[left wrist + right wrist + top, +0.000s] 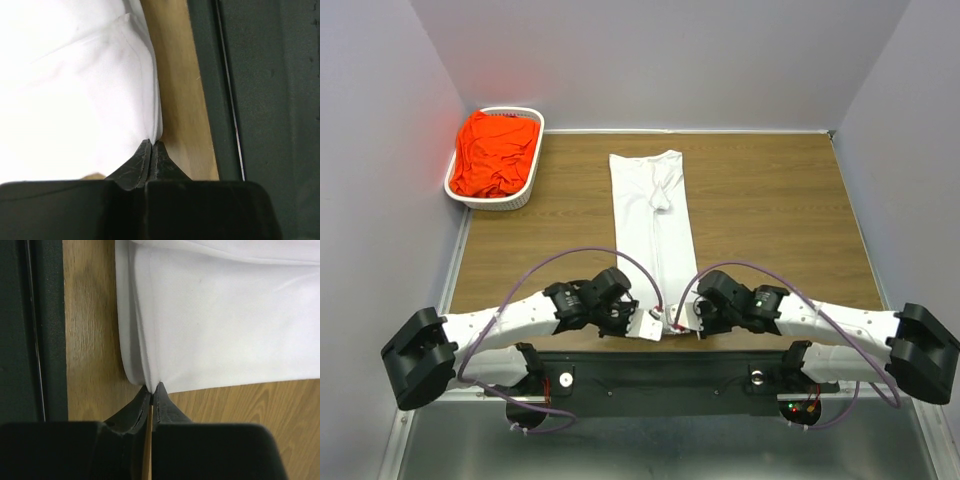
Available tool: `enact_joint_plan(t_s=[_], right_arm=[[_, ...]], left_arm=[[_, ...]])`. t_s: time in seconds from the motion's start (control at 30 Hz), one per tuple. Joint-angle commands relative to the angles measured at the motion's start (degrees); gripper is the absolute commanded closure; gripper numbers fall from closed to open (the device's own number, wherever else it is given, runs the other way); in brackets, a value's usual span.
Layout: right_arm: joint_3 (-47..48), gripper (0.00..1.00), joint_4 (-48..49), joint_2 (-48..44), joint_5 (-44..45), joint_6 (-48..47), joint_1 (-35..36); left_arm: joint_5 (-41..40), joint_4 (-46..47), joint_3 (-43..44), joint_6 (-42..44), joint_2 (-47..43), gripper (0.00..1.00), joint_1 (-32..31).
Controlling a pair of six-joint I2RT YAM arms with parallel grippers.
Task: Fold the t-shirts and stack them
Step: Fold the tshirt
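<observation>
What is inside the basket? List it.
A crumpled orange shirt fills the basket. Anything beneath the shirt is covered and cannot be seen.

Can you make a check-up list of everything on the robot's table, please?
Surface: brown wooden table.
Job's things: white t-shirt folded into a long strip mid-table; orange t-shirt crumpled in the basket.
Clutter: white basket at the far left corner; nothing else seen.
Hands: left hand and right hand each shut on a near corner of the white t-shirt.
Cables: purple cables loop above both arms.
Surroundings: grey walls on three sides.
</observation>
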Motion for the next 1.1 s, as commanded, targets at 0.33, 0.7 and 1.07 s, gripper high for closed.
enact_joint_plan(t_s=[0.33, 0.7, 1.07], right_arm=[[15.9, 1.00, -3.0, 1.1, -1.6, -2.0, -13.3], [30.3, 0.99, -1.7, 18.6, -8.0, -13.6, -26.5], [44.5, 0.99, -1.1, 33.7, -10.4, -17.4, -32.5]], left_arm=[[8.5, -6.1, 13.6, 2.2, 0.3, 1.00, 18.0], [8.9, -6.8, 30.5, 9.3, 18.2, 1.00, 29.7], [10.0, -8.0, 44.8, 14.2, 32.5, 1.00, 35.8]])
